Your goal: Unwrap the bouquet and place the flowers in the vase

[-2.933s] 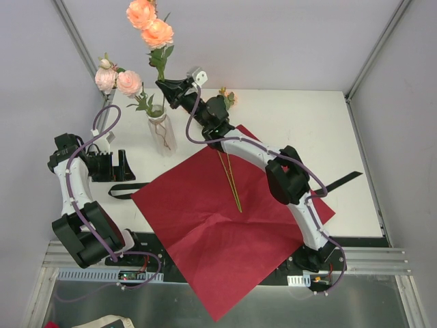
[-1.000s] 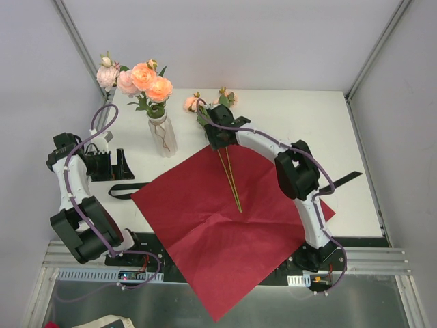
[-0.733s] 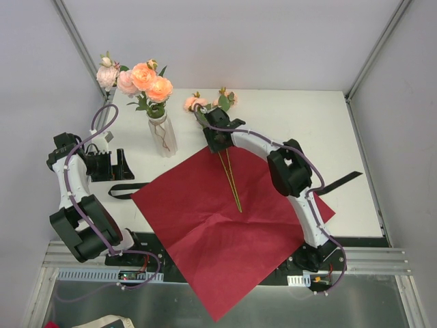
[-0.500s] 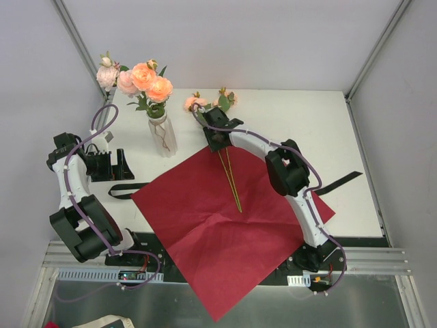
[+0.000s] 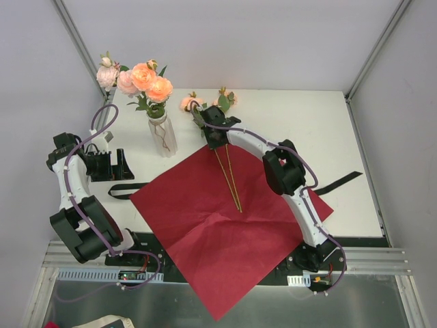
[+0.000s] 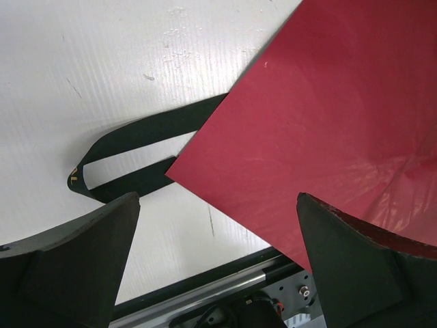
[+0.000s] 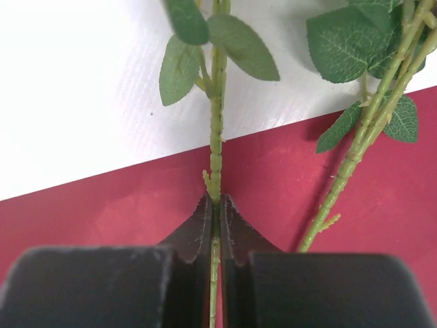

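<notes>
White bench (image 5: 307,130), with the red paper (image 5: 218,232) spread flat and the ribbon (image 6: 123,140) loose at its left corner, so the unwrapping looks done. Several flowers (image 5: 147,76) stand in the vase (image 5: 162,135) at the far left. Two more lie side by side across the paper's far edge.

The right gripper (image 7: 215,205) is pinched tight on one stem (image 7: 216,137), just below its lowest leaves. The other stem (image 7: 355,147) lies beside it, untouched. The left gripper (image 6: 217,205) hangs wide and empty over the ribbon.

The lift should go straight up first, so the leaves do not drag the neighbour along. Then the stem should swing upright, so its cut end leads into the narrow mouth. It must thread between the stems standing there without tipping the vase.
</notes>
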